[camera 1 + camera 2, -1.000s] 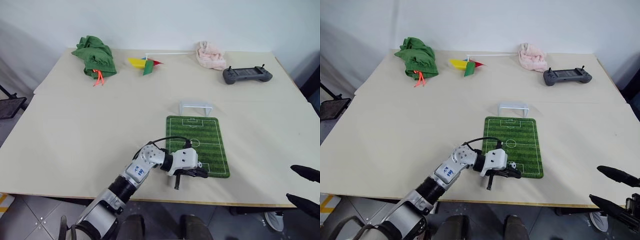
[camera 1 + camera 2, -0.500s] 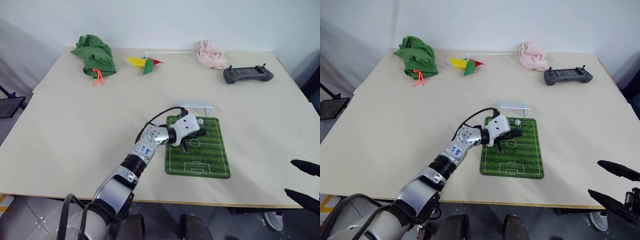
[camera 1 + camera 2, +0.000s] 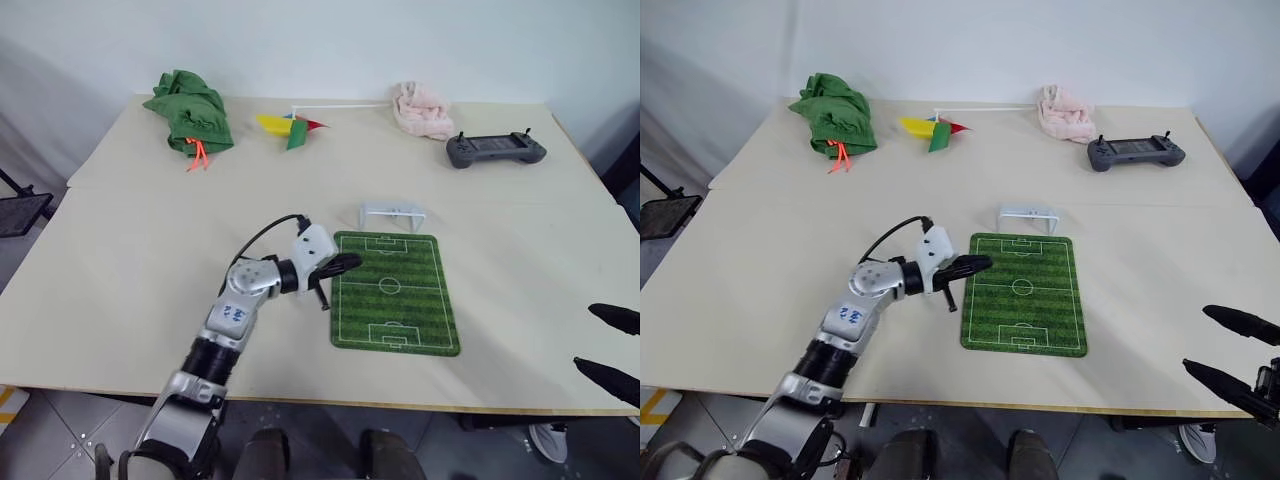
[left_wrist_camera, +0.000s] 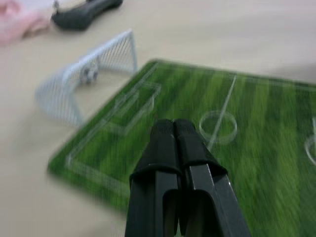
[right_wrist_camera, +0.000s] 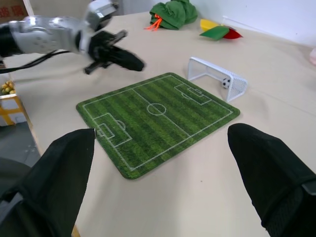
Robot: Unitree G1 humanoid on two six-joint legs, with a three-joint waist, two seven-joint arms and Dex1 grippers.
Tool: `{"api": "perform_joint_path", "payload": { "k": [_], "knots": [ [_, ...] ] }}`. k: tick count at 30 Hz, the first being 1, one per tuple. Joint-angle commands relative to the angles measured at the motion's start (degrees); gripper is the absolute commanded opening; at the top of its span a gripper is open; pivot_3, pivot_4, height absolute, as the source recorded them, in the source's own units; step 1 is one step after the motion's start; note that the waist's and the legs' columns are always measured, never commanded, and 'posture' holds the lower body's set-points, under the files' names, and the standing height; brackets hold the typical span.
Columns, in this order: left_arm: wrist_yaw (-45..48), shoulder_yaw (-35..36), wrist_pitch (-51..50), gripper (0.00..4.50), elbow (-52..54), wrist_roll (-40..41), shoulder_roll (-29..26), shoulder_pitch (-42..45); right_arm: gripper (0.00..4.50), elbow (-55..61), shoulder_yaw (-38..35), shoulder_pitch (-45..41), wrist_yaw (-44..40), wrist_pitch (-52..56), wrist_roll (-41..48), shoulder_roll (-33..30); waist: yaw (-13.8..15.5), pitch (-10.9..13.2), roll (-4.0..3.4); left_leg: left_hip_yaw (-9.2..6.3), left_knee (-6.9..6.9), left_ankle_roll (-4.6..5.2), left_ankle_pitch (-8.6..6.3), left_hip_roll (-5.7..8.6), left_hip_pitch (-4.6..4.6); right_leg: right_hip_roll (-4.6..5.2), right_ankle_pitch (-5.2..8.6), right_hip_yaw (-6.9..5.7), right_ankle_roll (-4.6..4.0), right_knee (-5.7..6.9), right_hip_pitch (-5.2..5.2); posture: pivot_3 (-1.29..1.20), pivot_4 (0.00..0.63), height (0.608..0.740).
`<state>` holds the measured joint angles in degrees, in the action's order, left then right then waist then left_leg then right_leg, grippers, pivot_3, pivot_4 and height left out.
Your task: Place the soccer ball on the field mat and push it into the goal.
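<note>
A: Ball location?
B: Soccer ball (image 5: pixel 226 83) sits inside the goal (image 5: pixel 217 79), against the net. Goal stands just off the far short edge of the field mat (image 3: pixel 394 292), on the table (image 3: pixel 150 250).
A: Left gripper?
B: Left gripper (image 3: pixel 345 263) has its fingers pressed together, holding nothing. It hangs at the mat's left edge, near the far corner, pointing toward the pitch. In the left wrist view the tips (image 4: pixel 173 129) sit over the green by the centre circle.
A: Right one?
B: Right gripper (image 3: pixel 1225 348) is off the table's near right corner, fingers spread wide, empty.
A: Other stuff?
B: Green cloth (image 3: pixel 188 111), pinwheel (image 3: pixel 292 127), pink towel (image 3: pixel 421 108), dark grey controller (image 3: pixel 495 149), all along the far side.
</note>
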<state>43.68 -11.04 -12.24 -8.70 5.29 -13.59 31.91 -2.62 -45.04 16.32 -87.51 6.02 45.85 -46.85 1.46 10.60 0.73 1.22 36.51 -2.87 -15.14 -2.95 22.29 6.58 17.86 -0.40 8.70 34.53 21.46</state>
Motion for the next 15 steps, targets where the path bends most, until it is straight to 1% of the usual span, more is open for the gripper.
{"api": "perform_joint_path", "payload": {
  "k": [1,3,4,5,7,10,13,15],
  "knots": [
    [5.14,2.45,-8.05,0.03,11.66,8.72,-2.98,-4.90,4.50,-2.02,0.56,-2.55,-2.83,-0.65,0.07,-2.29,-0.03,0.00,0.00,0.00,0.01,0.01,0.00,0.00,0.00,0.01,0.00,0.01,0.00,0.00,-0.02,0.00,0.150,0.740],
    [8.01,4.86,-11.07,0.03,14.69,13.55,-5.09,-7.82,4.50,-4.40,1.55,-4.58,-4.18,-0.85,-0.28,-3.32,-0.36,-0.03,-0.05,0.01,0.01,0.00,-0.01,-0.01,-0.02,0.00,0.00,0.04,-0.01,0.03,-0.01,0.00,0.150,0.740],
    [7.88,6.49,-11.62,0.03,14.95,14.78,-5.98,-8.85,4.50,-5.55,2.25,-5.31,-4.65,-1.15,-0.25,-3.90,-0.40,-0.03,-0.05,0.03,-0.02,0.00,-0.01,-0.01,-0.07,0.00,0.01,0.07,-0.02,0.12,0.00,0.00,0.150,0.740],
    [7.16,7.21,-10.39,0.03,14.27,14.10,-6.77,-9.21,4.50,-6.86,2.86,-6.12,-4.91,-1.50,-0.37,-4.39,-0.39,-0.03,-0.05,0.03,-0.03,0.00,-0.01,-0.04,-0.11,-0.02,0.02,0.07,-0.03,0.17,0.01,0.00,0.150,0.740],
    [8.83,8.60,-9.97,0.03,12.50,14.31,-9.69,-9.79,4.50,-9.54,4.33,-7.52,-4.99,-2.19,-0.74,-5.43,-0.34,-0.02,-0.05,0.02,-0.04,0.00,0.00,-0.06,-0.14,-0.04,0.04,0.06,-0.07,0.24,0.03,0.00,0.150,0.740],
    [9.23,9.81,-9.27,0.57,8.25,12.55,-13.47,-9.90,4.50,-12.91,6.88,-8.79,-4.99,-3.50,-1.02,-6.98,-0.34,-0.03,-0.05,0.03,0.00,0.03,0.02,-0.04,-0.14,-0.02,0.05,0.07,-0.10,0.23,0.00,0.00,0.150,0.740],
    [10.33,12.81,-3.88,1.49,3.89,12.41,-16.26,-10.93,4.50,-14.43,8.80,-10.09,-4.99,-4.34,-1.06,-7.57,-0.31,-0.02,-0.04,0.04,0.02,0.06,0.00,-0.03,-0.13,-0.02,0.05,0.09,-0.11,0.21,0.01,0.00,0.150,0.740],
    [12.37,13.68,-3.35,2.01,3.53,13.98,-17.48,-11.50,4.50,-14.99,9.69,-10.60,-4.99,-4.58,-0.74,-8.05,-0.31,-0.02,-0.04,0.05,-0.02,0.06,-0.01,-0.04,-0.11,-0.02,0.06,0.09,-0.11,0.22,0.05,0.00,0.150,0.740]
  ]
}}
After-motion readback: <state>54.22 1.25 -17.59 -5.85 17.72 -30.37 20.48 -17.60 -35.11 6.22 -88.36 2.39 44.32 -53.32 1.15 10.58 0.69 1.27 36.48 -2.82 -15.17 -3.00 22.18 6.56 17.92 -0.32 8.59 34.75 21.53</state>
